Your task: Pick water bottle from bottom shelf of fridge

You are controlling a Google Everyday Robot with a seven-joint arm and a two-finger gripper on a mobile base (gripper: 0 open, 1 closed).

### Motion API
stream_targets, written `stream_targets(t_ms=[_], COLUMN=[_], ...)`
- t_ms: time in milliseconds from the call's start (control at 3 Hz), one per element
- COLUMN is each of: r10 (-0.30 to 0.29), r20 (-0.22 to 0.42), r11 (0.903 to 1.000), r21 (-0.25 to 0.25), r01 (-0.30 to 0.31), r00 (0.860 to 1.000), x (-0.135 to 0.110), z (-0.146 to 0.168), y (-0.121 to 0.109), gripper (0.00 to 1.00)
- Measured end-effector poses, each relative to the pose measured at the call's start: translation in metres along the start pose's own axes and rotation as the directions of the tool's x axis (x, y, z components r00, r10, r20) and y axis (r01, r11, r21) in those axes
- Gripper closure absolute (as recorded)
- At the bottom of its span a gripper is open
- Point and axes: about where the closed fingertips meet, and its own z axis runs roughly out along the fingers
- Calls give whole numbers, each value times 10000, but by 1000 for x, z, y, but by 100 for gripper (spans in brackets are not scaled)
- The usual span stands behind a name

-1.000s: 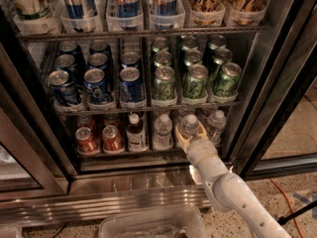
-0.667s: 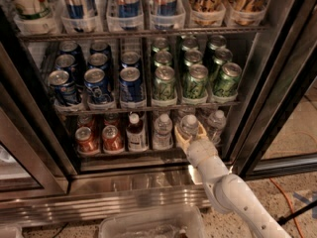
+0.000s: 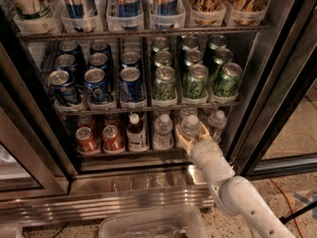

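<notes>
The water bottle [image 3: 191, 125], clear with a white cap, stands on the bottom shelf [image 3: 133, 156] of the fridge [image 3: 270, 90], right of the middle. My gripper [image 3: 193, 139] reaches in from the lower right on a white arm. Its tan fingers [image 3: 181, 140] sit on either side of the bottle's body, closed against it. The bottle stands upright on the rack. Two more clear bottles stand beside it, one on the left [image 3: 162, 130] and one on the right [image 3: 217, 120].
A dark brown white-capped bottle [image 3: 134, 133] and red cans [image 3: 100, 139] fill the shelf's left part. Blue cans [image 3: 94, 81] and green cans [image 3: 193, 81] sit on the rack above. The open glass door [image 3: 297, 113] is close on the right. A clear plastic bin [image 3: 153, 224] lies below.
</notes>
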Motion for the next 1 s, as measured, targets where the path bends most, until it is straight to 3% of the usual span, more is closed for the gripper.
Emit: stream_targets(t_ms=[667, 1000], r10=[-1, -248], r20=[0, 65], r11=[10000, 9985], r21=[-8, -489], r01=[1, 251], r00=[10000, 9997], x=[8, 1], z=[-1, -1], y=[1, 6], gripper=[100, 100])
